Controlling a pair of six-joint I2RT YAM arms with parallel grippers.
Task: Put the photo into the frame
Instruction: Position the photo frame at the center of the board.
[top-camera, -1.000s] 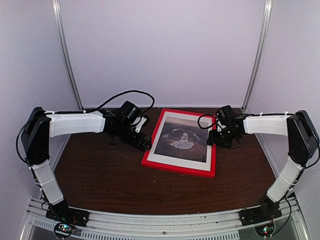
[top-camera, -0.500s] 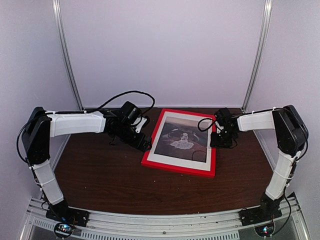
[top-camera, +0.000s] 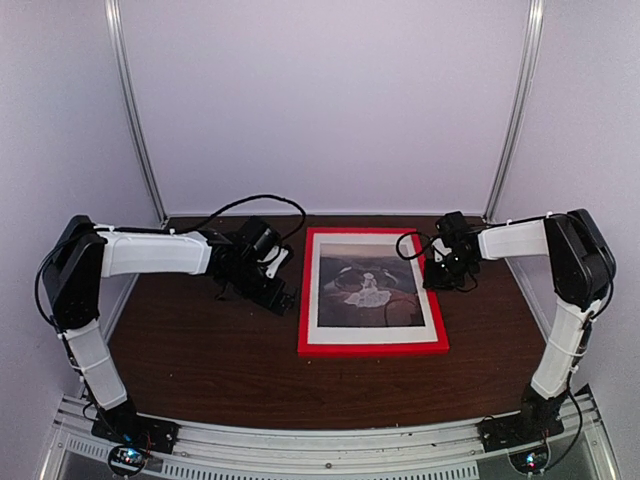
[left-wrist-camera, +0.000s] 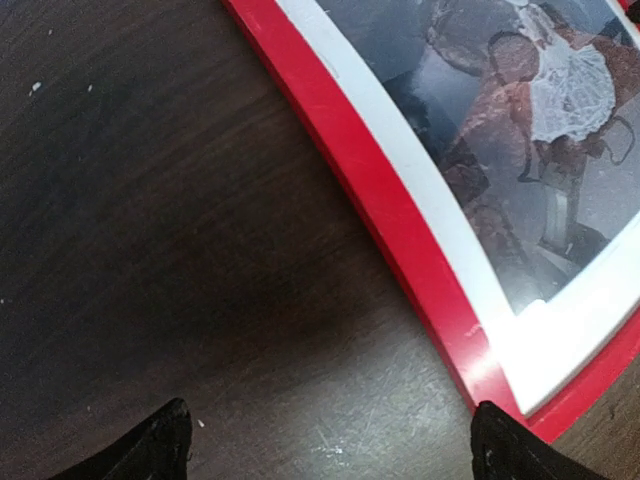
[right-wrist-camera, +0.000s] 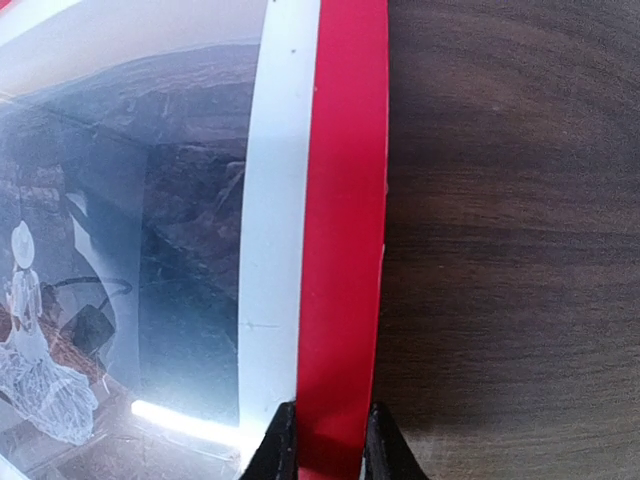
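The red frame (top-camera: 370, 349) lies flat on the dark table, squared with its edges. Inside it, behind a white mat, the photo (top-camera: 370, 285) shows a white-dressed figure in a dark landscape. My right gripper (top-camera: 437, 275) is at the frame's right side. In the right wrist view its fingertips (right-wrist-camera: 283, 440) stand one on each side of the red strip (right-wrist-camera: 345, 200), shut on it, beside the photo (right-wrist-camera: 150, 250). My left gripper (top-camera: 283, 300) is wide open just left of the frame. The left wrist view shows bare table between its fingertips (left-wrist-camera: 165, 440), with the red edge (left-wrist-camera: 380, 200) touching the right one.
The brown table (top-camera: 200, 350) is walled by pale panels at the back and both sides. Black cables (top-camera: 250, 190) loop above the left wrist and near the right wrist. Metal rails (top-camera: 300, 445) run along the near edge by the arm bases.
The frame has turned from a slant to square with the table. My right gripper has closed from fairly wide onto the frame's right strip. The left gripper shifted slightly and stayed open.
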